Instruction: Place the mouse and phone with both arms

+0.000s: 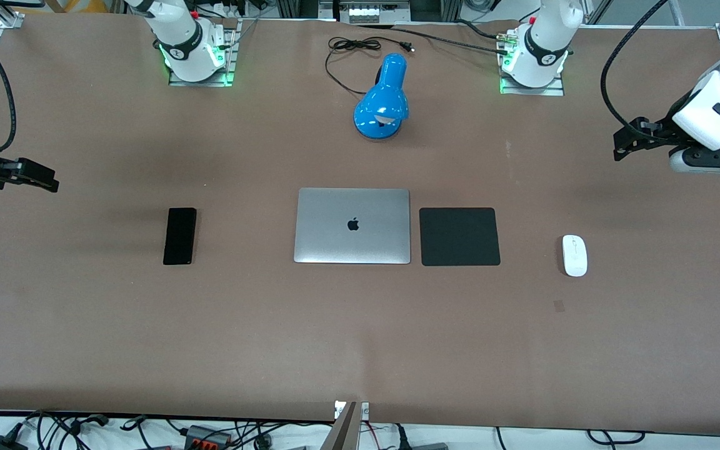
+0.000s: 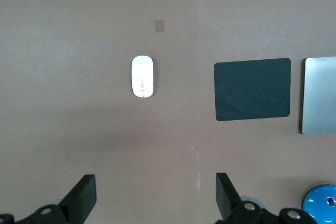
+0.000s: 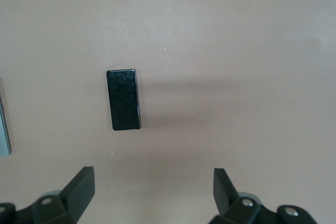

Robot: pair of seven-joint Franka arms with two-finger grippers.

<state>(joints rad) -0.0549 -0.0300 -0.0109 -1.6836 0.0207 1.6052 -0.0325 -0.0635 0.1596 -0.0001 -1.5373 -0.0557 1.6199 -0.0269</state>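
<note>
Mouse (image 1: pixel 575 255) lies on the table (image 1: pixel 360 337), at 3 o'clock from mouse pad (image 1: pixel 459 237) and laptop (image 1: pixel 352 225). Phone (image 1: pixel 180 236) lies at the laptop's 9 o'clock. Left gripper (image 2: pixel 155 195) and right gripper (image 3: pixel 152 190) hover above the table, jaws released and empty.

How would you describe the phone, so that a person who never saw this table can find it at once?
Start at the closed silver laptop in the middle of the table, then look toward the right arm's end. There the phone lies flat and alone on the bare surface. It is a slim, glossy black rectangle, much narrower than the square black mouse pad beside the laptop.
</note>
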